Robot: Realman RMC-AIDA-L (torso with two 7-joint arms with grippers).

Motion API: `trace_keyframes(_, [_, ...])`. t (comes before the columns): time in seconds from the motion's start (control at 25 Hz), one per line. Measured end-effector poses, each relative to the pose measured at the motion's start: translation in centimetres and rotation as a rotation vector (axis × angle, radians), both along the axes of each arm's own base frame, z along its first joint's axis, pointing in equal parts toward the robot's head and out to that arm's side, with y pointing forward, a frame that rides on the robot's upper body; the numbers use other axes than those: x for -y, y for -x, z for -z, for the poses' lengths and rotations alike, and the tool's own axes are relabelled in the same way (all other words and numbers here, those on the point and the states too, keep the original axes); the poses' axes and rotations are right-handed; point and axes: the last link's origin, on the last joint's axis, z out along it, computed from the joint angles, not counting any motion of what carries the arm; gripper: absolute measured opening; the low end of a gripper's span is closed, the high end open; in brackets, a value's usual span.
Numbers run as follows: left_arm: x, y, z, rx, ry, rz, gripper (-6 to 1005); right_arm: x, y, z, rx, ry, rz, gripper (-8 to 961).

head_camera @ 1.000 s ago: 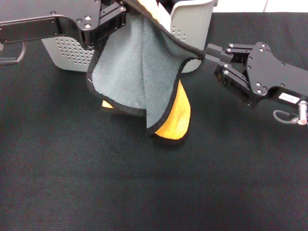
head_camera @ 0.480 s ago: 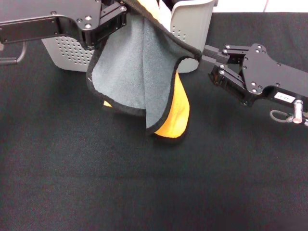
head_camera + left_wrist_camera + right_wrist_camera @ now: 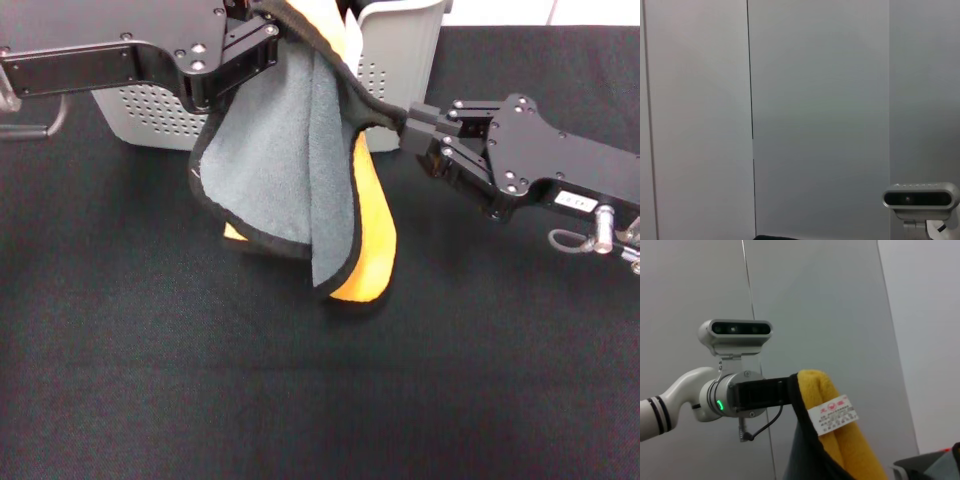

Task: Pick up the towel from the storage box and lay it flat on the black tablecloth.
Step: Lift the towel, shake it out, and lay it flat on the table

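The towel [image 3: 270, 160] hangs in folds in front of the storage box [image 3: 402, 50], gray face toward me and orange-yellow face [image 3: 372, 230] at the right. Its lower end hangs above the black tablecloth [image 3: 200, 390]. My left gripper [image 3: 258, 38] is shut on the towel's top edge, above the box's front. My right gripper [image 3: 410, 125] is shut on the towel's black border at its right side. The right wrist view shows the left gripper [image 3: 790, 392] holding the towel [image 3: 825, 440], with its white label [image 3: 833, 414]. The left wrist view shows none of the task's things.
The box's perforated left wall [image 3: 140, 115] shows below the left arm. The tablecloth runs wide toward me, below the towel. The left wrist view shows a pale wall and a camera [image 3: 920, 199].
My right gripper has moved left with the towel's border, so the cloth hangs in a narrower fold. My left arm has shifted slightly right. The towel's lower end has swung a little right.
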Motion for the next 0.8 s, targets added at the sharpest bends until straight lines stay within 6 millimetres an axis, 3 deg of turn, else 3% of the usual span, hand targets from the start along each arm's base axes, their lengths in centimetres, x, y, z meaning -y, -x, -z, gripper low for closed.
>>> trace_keyframes(0.8, [0.41,-0.18,0.33,0.015,0.026,0.007,32,-0.05,0.24,0.52,0.019,0.019,-0.003,92])
